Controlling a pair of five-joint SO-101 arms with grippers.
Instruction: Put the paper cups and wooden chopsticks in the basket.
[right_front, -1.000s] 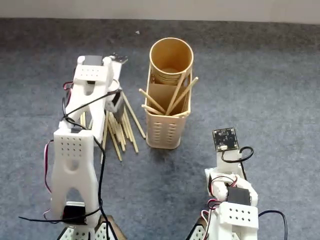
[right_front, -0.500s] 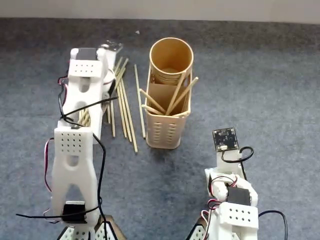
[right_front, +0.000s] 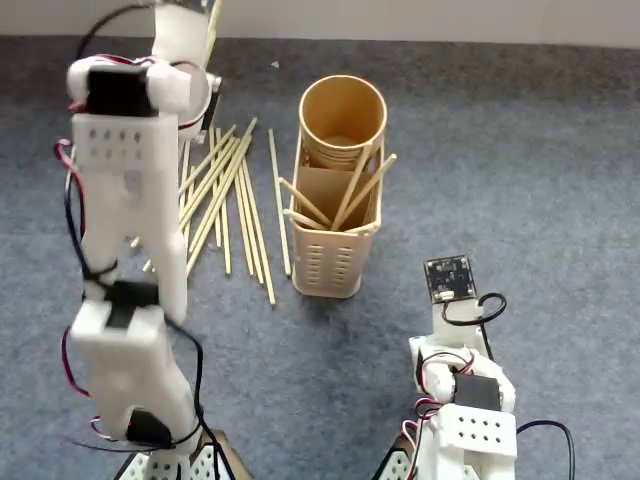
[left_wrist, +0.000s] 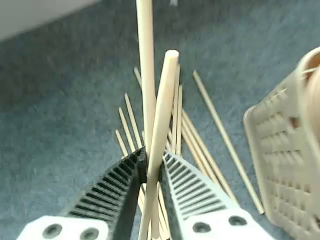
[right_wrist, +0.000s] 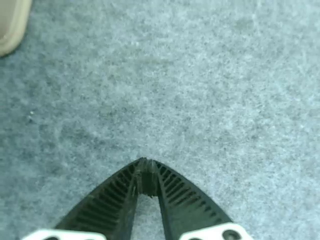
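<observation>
A tan slotted basket (right_front: 335, 255) stands mid-table with stacked paper cups (right_front: 343, 115) and a few wooden chopsticks (right_front: 355, 190) leaning inside it. Several loose chopsticks (right_front: 225, 195) lie fanned on the carpet to its left. My left gripper (left_wrist: 150, 160) is raised above that pile, shut on two chopsticks (left_wrist: 159, 110) that stick out past the fingertips. In the high view the left gripper (right_front: 190, 40) is at the far left, with a held chopstick (right_front: 213, 15) poking up. The basket's wall (left_wrist: 285, 150) is beside it. My right gripper (right_wrist: 145, 175) is shut on nothing, low over bare carpet.
Grey carpet covers the table. The right arm (right_front: 455, 380) rests at the near right, with the basket's corner (right_wrist: 10, 25) at the edge of its wrist view. Open carpet lies to the right of the basket.
The left arm has lifted from the pile and swung toward the far left, carrying chopsticks up. The loose chopsticks fanned out on the carpet. The right arm stayed still.
</observation>
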